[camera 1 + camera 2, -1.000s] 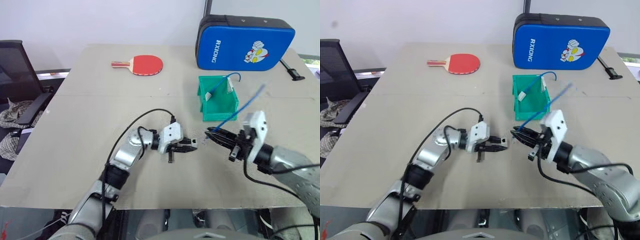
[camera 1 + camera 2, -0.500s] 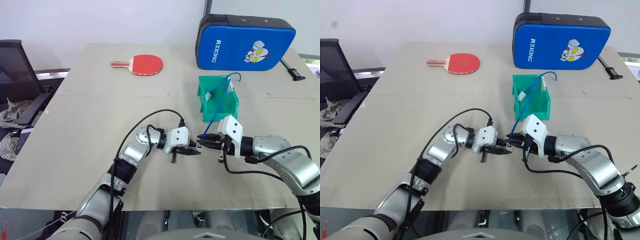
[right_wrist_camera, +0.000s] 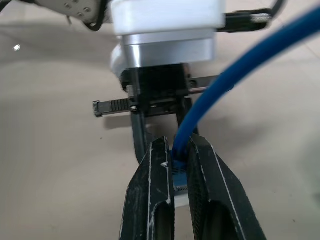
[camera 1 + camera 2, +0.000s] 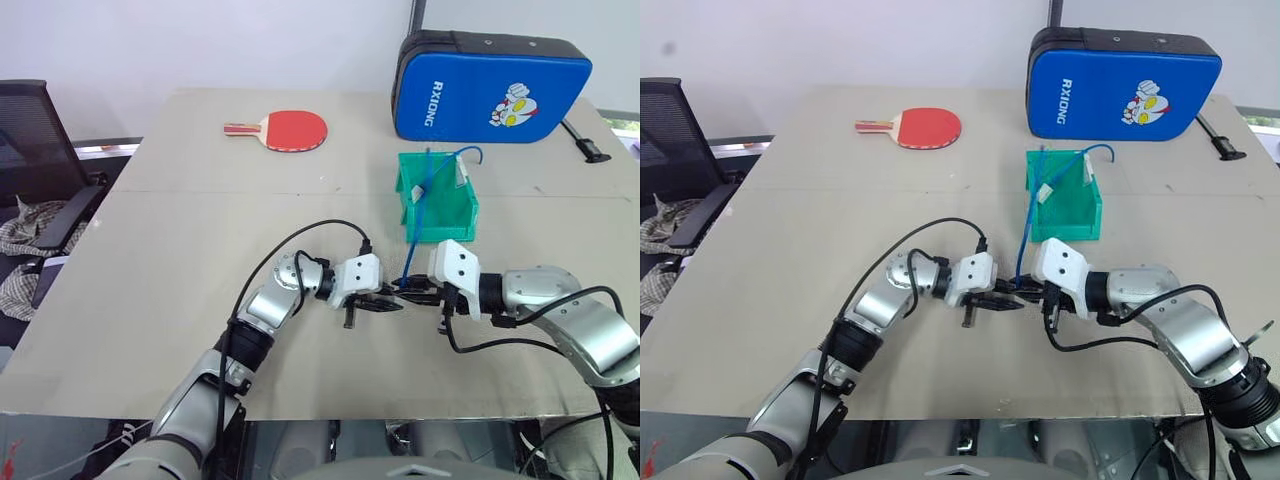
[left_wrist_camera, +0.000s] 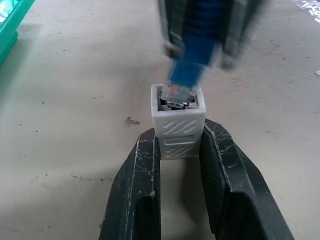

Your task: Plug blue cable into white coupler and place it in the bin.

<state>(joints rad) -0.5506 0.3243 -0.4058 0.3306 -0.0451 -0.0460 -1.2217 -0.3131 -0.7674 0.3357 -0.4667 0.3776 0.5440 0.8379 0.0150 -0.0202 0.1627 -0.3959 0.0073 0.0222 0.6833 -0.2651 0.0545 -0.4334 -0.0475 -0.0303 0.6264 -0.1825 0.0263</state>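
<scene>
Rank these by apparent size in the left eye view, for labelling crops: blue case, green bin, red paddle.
1. Padded blue case
2. Green plastic bin
3. Red table-tennis paddle, roughly bin-sized; that ranking is unsure.

The blue cable's clear plug sits seemingly partway inside the upright white coupler's socket, before the green bin.

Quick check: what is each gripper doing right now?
Left gripper: closed on the white coupler.
Right gripper: closed on the blue cable just behind its plug, at the coupler's socket.
</scene>
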